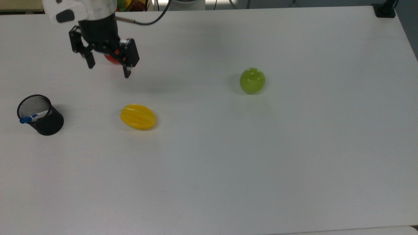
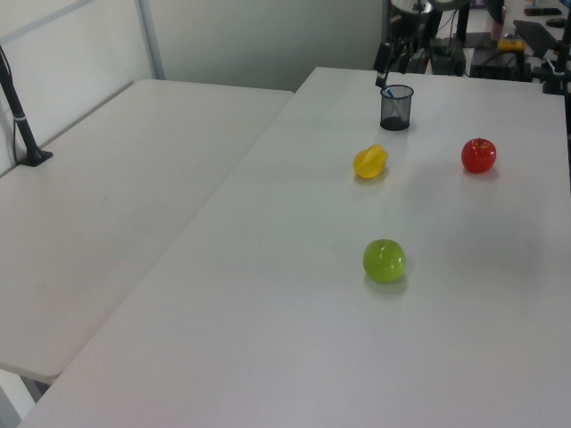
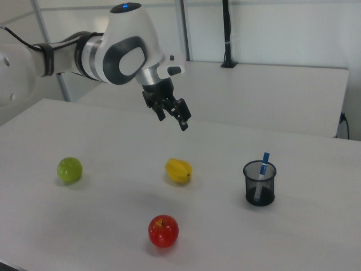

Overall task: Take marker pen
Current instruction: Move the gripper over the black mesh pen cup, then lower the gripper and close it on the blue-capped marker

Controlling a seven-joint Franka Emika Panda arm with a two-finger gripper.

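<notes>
- My gripper (image 1: 108,67) hangs above the table (image 1: 294,163), fingers spread wide, holding nothing; in the top view it sits over the red apple (image 1: 111,59) near the far edge.
- Pen (image 1: 32,117) stands tilted in a black mesh cup (image 1: 49,124) by the top view's left edge, blue cap poking above the rim; well apart from my gripper.
- Nothing betw. gripper & cup in the top view; bare table there.
- Yellow fruit (image 1: 137,116) lies near the cup, toward the top view's right; not touching it.
- Green apple (image 1: 252,80) further toward the top view's right, alone.
- Count: 1 pen, 1 cup, 3 fruits (1 red, 1 yellow, 1 green).
- Right view: pen (image 3: 262,169) upright-ish in cup (image 3: 259,192), gripper (image 3: 174,116) raised well above the yellow fruit (image 3: 178,170).
</notes>
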